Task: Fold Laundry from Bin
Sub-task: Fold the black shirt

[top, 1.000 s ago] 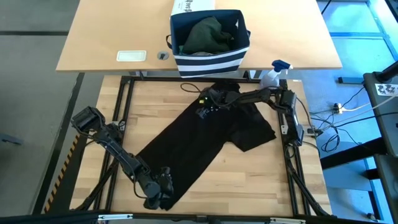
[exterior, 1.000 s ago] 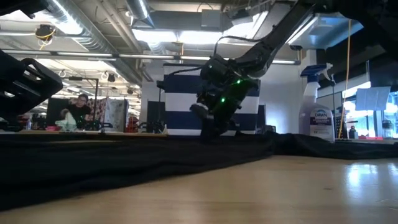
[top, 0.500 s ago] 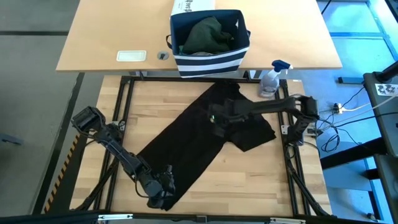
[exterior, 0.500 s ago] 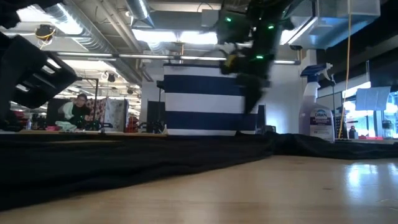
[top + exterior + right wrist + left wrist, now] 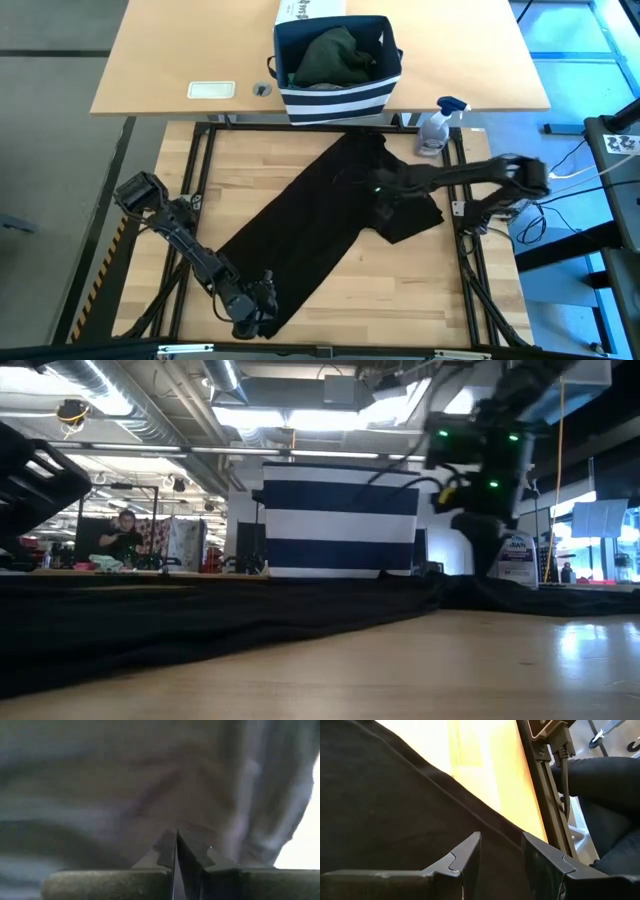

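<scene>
Butcher-block table [image 5: 420, 290], one garment on it.
Black shirt [image 5: 320, 215] lay spread diagonally; spray bottle [image 5: 436, 128] stood at the far edge.

Spray bottle [image 5: 437, 128] at the wooden table's [image 5: 420, 300] far right corner; white printed box [image 5: 310, 10] beyond.

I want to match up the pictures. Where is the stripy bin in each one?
High view: the bin sits top centre, on the far table.
Low view: its stripes fill the middle background.
Left wrist view: not in it.
Right wrist view: not in it.
Shared landmark: the spray bottle beside it.
</scene>
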You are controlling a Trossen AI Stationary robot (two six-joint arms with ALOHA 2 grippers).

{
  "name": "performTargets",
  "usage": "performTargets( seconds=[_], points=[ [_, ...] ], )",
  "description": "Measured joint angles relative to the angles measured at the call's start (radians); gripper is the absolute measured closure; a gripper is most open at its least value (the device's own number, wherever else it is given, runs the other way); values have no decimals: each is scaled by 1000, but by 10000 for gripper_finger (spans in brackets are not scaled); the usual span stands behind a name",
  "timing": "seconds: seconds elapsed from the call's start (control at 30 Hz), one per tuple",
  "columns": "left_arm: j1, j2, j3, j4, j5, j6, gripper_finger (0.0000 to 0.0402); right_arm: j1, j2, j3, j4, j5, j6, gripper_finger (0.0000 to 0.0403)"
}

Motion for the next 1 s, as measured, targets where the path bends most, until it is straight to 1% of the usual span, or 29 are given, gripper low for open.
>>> performTargets(
  seconds=[0.17, 0.33, 0.5, 0.63, 0.73, 0.83, 0.9, 1.0],
  points=[
    [1, 0, 0, -3, -29, -5, 265, -77, -130, -128, -22, -17, 24, 384],
    [14, 32, 0, -12, -36, -5, 265, -76, -157, -226, -31, -79, 72, 384],
    [27, 108, 6, 4, 42, -27, 265, -54, -163, -283, -6, -97, 130, 384],
    [10, 116, 6, -7, 77, -53, 265, 4, -162, -282, -17, -100, 160, 384],
    [-19, 104, 5, -19, 117, -53, 265, 53, -160, -265, -35, -181, 175, 384],
    [-47, 102, 5, -41, 198, -60, 265, 106, -158, -251, -53, -278, 181, 384],
    [-64, 99, 7, -82, 247, -95, 265, 143, -157, -245, -53, -337, 203, 384],
    [-83, 95, 11, -132, 287, -133, 265, 202, -157, -241, -51, -424, 248, 384]
  ],
)
